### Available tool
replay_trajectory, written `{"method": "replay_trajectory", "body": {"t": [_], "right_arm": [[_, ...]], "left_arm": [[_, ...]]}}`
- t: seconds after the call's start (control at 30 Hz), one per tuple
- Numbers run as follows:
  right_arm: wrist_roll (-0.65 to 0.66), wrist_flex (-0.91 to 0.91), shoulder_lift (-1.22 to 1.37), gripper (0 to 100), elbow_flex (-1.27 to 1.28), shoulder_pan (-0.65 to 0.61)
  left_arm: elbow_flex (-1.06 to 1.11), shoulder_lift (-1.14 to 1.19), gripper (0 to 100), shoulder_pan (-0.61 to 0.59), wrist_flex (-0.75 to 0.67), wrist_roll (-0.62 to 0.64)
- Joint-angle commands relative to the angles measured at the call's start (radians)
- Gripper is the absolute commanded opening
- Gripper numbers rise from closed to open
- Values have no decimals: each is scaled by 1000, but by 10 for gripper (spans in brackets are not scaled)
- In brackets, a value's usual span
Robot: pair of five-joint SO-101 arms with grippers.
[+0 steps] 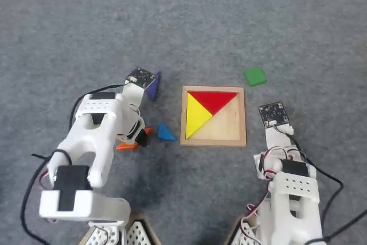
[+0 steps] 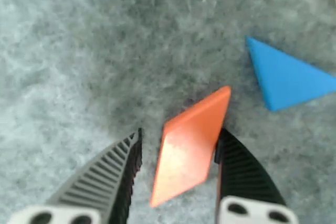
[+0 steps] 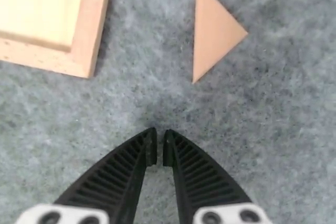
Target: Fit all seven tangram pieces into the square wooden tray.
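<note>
The square wooden tray (image 1: 239,139) holds a red triangle (image 1: 213,100) and a yellow triangle (image 1: 196,115). An orange parallelogram (image 2: 191,145) lies on the carpet between the fingers of my open left gripper (image 2: 178,140). One finger is at its edge and the other stands apart from it. A blue triangle (image 2: 286,77) lies just beyond, between the gripper and the tray. A purple triangle (image 1: 153,86) and a green square (image 1: 254,76) lie farther back. My right gripper (image 3: 157,145) is shut and empty, with a tan triangle (image 3: 212,30) ahead of it beside the tray corner (image 3: 79,51).
Grey carpet covers the whole table. The left arm (image 1: 94,136) stands over the carpet left of the tray. The right arm (image 1: 292,185) sits at the front right, its wrist camera board (image 1: 273,114) close to the tray's right edge.
</note>
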Motion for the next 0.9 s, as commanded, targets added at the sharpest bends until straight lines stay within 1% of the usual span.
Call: {"method": "replay_trajectory", "body": {"t": [0.0, 0.2, 0.37, 0.53, 0.63, 0.73, 0.87], "right_arm": [[-2, -10, -24, 41, -6, 5], [-2, -10, -24, 41, -6, 5], [-2, -10, -24, 41, -6, 5], [-2, -10, -24, 41, -5, 5], [-2, -10, -24, 41, -5, 5], [-2, -10, -24, 41, -5, 5], [-2, -10, -24, 41, -5, 7]], "left_arm": [[-73, 54, 201, -3, 18, -5], [-166, 152, 70, 44, 106, 11], [-298, 267, 14, 58, 167, 84], [-461, 310, 13, 61, 227, 178], [-568, 310, 13, 64, 288, 216], [-654, 310, 13, 95, 354, 242], [-737, 310, 13, 184, 400, 296]]}}
